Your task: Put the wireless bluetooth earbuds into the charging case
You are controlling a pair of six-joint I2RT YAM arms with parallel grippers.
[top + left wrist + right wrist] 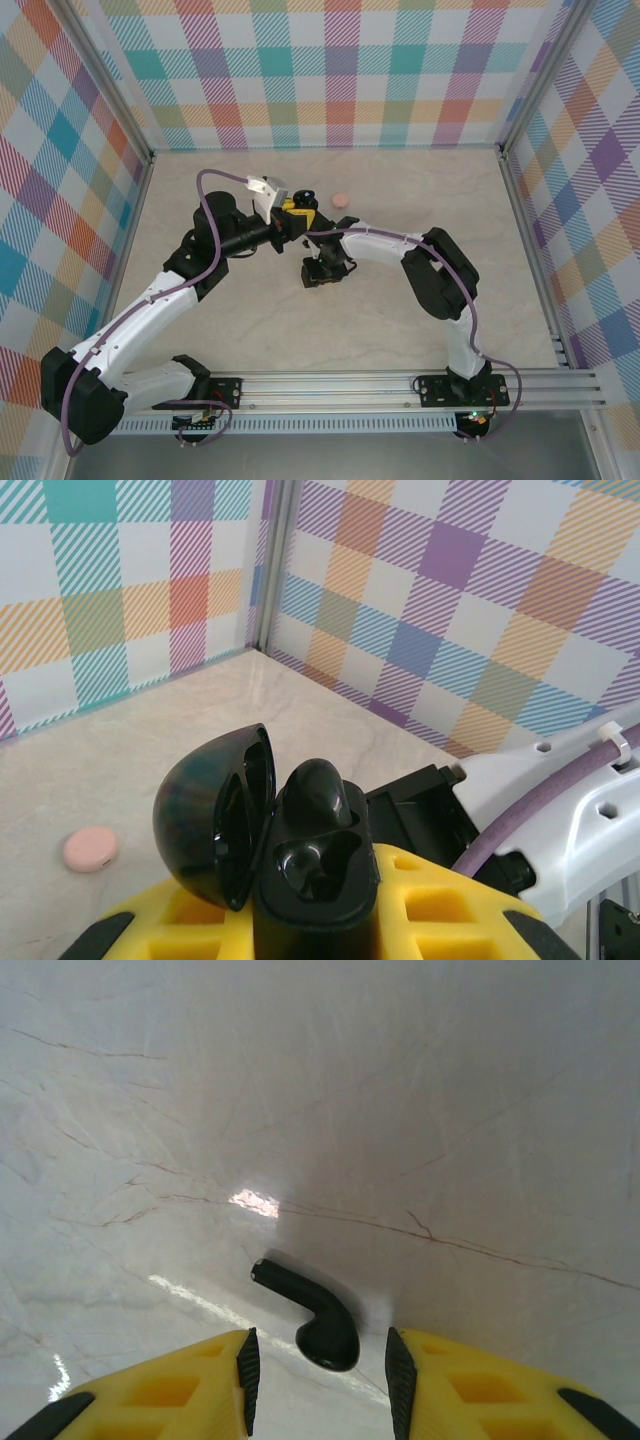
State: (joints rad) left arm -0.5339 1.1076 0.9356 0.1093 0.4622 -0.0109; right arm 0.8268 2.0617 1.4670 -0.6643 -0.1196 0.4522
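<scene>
Now, right gripper (pixel 322 1385): jaws apart, straddling the bud (pixel 325 1338), with a strip of bare table (pixel 450 1110) showing on each side; nothing gripped yet.
bud: black, lying flat on the table just on the near side of the case (pixel 315 875); its round head sits between the pads (pixel 247 1370) and its stem points away.
handling: I judge it tiny, light, hard and glossy, so apt to skid or flip on the smooth top. Take it across the head, where it is thickest, not by the thin stem, and squeeze gently.
left gripper (pixel 315 935): clamped on the case, seemingly holding it up off the table.
case: black, with its lid (pixel 205 810) swung open to one side. One well looks empty; a dark rounded piece (pixel 318 792), probably another bud, stands in the other.
pink case (pixel 90 849): closed, on the table beyond the case, a little apart.
hard to tell: the case's lower half is buried between the yellow fingers (pixel 440 910). From above, the right gripper covers the bud. Whether the seated piece is fully home is unclear.
</scene>
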